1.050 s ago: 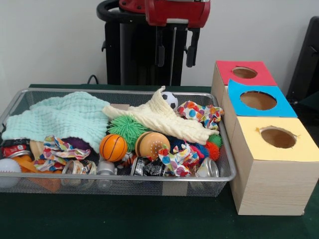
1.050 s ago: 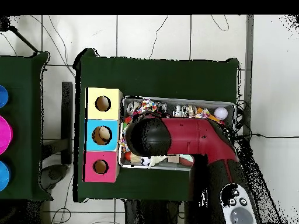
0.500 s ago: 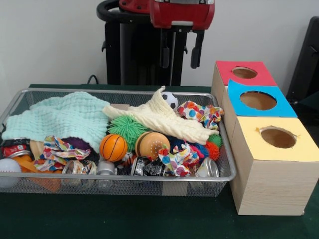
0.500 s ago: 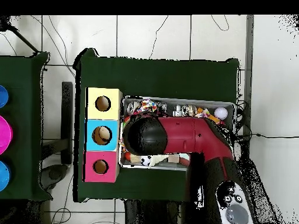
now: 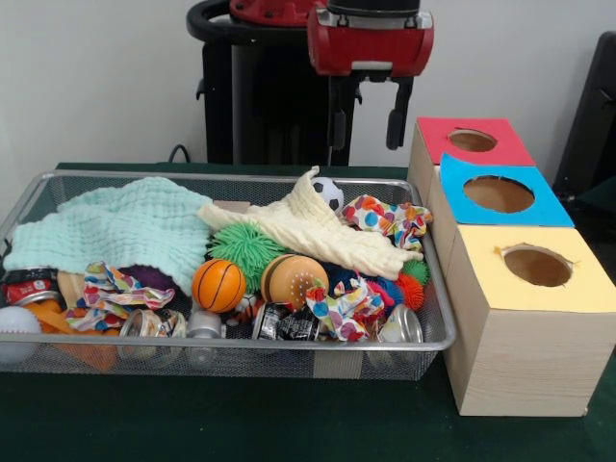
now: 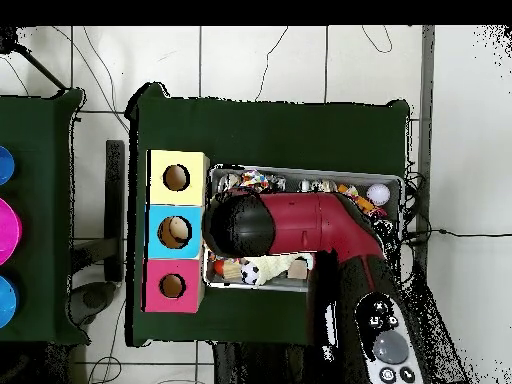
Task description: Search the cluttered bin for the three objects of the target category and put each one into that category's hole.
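My gripper (image 5: pixel 367 120) hangs open and empty high over the far right end of the wire bin (image 5: pixel 115 347), close to the red box (image 5: pixel 471 141). In the bin lie a small basketball (image 5: pixel 218 285), a soccer ball (image 5: pixel 329 192), a green spiky ball (image 5: pixel 245 245), an orange burger-like ball (image 5: pixel 293 279) and a white ball (image 5: pixel 15 323). Several shiny cans (image 5: pixel 399 327) line the front wall. A cream cloth (image 5: pixel 318 229) and a mint cloth (image 5: pixel 120 226) cover other items. From overhead the arm (image 6: pixel 238 222) hides most of the bin; the soccer ball (image 6: pixel 252 270) shows beside it.
Three wooden boxes stand in a row right of the bin, each with a round hole: red, blue (image 5: pixel 499 193) and yellow (image 5: pixel 535 265) tops. Dotted colourful fabric pieces (image 5: pixel 390 218) are scattered among the balls. Overhead, the yellow box (image 6: pixel 177 178) is at the row's top.
The gripper has shifted steadily right in the front view, toward the boxes, staying open and high. Nothing in the bin has moved.
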You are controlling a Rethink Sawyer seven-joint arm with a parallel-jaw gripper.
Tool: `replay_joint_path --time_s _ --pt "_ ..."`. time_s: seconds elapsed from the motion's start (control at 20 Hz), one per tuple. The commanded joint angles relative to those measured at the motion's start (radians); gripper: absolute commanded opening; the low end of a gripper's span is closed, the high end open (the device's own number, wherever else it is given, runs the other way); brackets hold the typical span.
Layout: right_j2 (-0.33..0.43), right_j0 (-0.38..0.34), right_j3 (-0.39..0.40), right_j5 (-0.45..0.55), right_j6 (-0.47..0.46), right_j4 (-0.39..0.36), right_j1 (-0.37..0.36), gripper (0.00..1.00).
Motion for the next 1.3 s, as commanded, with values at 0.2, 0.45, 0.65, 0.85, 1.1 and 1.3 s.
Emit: replay_joint_path --time_s 0.2,0.45,0.65,0.85,1.1,1.3 --pt "-0.008 -0.015 -0.121 0.061 0.046 -0.018 0.156 1.00" --pt "-0.009 -0.014 -0.133 0.059 0.043 -0.017 0.168 1.00" --pt "-0.012 -0.013 -0.154 0.112 0.039 -0.003 0.148 1.00" --pt "-0.002 -0.022 -0.224 0.140 0.019 -0.002 0.201 1.00" --pt "0.005 -0.041 -0.242 0.134 0.002 -0.002 0.236 1.00" --pt "-0.002 -0.054 -0.198 0.056 0.020 -0.013 0.266 1.00"
